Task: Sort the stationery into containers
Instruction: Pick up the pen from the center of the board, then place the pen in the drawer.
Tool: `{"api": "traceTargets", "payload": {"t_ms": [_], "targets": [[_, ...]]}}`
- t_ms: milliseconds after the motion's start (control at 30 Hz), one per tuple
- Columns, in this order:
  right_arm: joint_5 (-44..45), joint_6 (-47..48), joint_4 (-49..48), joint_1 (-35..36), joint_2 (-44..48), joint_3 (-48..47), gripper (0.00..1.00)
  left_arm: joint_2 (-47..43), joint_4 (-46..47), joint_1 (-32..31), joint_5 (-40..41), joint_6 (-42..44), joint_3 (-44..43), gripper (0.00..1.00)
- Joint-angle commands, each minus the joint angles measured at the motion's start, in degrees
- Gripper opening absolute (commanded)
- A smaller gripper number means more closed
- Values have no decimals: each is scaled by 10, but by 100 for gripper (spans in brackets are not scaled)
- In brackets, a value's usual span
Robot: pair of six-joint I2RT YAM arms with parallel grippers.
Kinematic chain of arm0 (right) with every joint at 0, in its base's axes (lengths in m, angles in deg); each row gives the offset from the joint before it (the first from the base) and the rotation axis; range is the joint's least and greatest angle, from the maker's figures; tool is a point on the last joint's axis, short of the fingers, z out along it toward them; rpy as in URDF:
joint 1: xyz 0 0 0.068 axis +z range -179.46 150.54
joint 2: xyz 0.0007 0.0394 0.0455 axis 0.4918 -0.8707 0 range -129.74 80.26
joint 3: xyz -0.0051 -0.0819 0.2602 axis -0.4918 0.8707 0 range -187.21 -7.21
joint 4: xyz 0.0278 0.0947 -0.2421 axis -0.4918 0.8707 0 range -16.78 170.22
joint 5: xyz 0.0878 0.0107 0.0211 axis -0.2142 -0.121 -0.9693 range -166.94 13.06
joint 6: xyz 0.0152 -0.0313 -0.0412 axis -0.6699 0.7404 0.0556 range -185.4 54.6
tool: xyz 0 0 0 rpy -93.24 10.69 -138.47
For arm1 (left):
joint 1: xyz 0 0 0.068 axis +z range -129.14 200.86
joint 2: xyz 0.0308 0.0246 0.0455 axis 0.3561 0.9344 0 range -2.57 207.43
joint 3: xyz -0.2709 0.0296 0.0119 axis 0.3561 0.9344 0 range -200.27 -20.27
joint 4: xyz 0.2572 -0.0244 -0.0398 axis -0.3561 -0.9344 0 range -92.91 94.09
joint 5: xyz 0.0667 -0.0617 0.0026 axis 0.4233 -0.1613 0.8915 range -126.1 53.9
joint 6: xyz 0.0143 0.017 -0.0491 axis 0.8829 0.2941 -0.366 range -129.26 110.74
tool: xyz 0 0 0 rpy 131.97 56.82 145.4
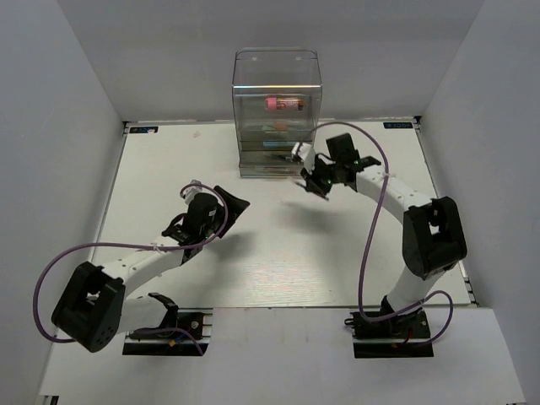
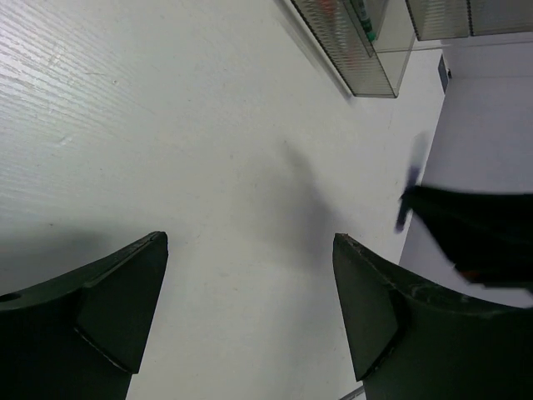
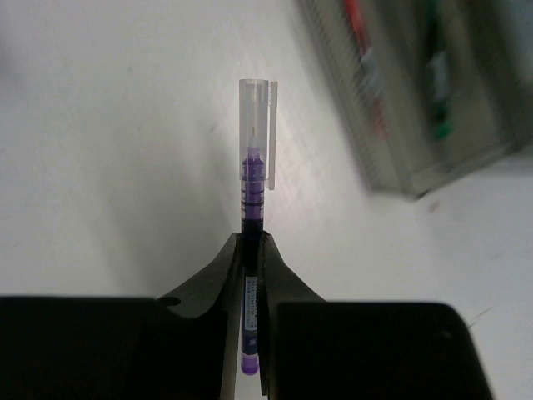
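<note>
My right gripper (image 3: pixel 250 243) is shut on a thin purple pen (image 3: pixel 252 187) with a clear cap. The pen sticks out forward past the fingertips, above the white table. In the top view this gripper (image 1: pixel 310 180) hangs just in front of the clear plastic cabinet (image 1: pixel 277 84), near its lower right drawers. A fat pink marker (image 1: pixel 283 103) lies in the top drawer, and more stationery shows blurred in the drawers below. My left gripper (image 2: pixel 250 242) is open with only bare table between its fingers. It sits at mid-left (image 1: pixel 229 207), well short of the cabinet (image 2: pixel 360 50).
The cabinet (image 3: pixel 408 100) stands at the back centre against the rear wall. White walls close in the table on the left, right and back. The right arm's purple cable loops above the table on the right side (image 1: pixel 369 245).
</note>
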Motion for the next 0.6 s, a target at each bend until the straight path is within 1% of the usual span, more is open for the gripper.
{"api": "traceTargets", "payload": {"t_ms": [0,33,67,100,167,233,300,400,467,500,567], "targets": [[-96,147,45,3,-41,-102,0,-33,10,2,-9,22,9,90],[-97,157,47,3,-51,-148,0,-33,2,2,-9,22,9,90],[-96,163,43,5,-84,-164,0,-39,-6,2,-9,28,14,90],[-90,176,42,8,-97,-212,0,-44,-13,2,-9,34,14,90],[-68,188,45,9,-140,-242,0,-50,-20,2,-9,34,14,91],[-45,223,37,16,-157,-288,0,-55,-28,2,-9,39,20,91],[-15,248,28,20,-190,-313,0,-61,-36,2,-9,39,20,91],[25,275,-38,27,-216,-323,1,-67,-48,2,-9,39,31,91],[36,292,-59,30,-236,-338,1,-81,-54,2,-9,39,36,91],[50,294,-70,30,-245,-341,3,-81,-60,2,-9,39,36,91],[57,301,-73,31,-260,-361,10,-93,-66,2,-3,39,36,91]]}}
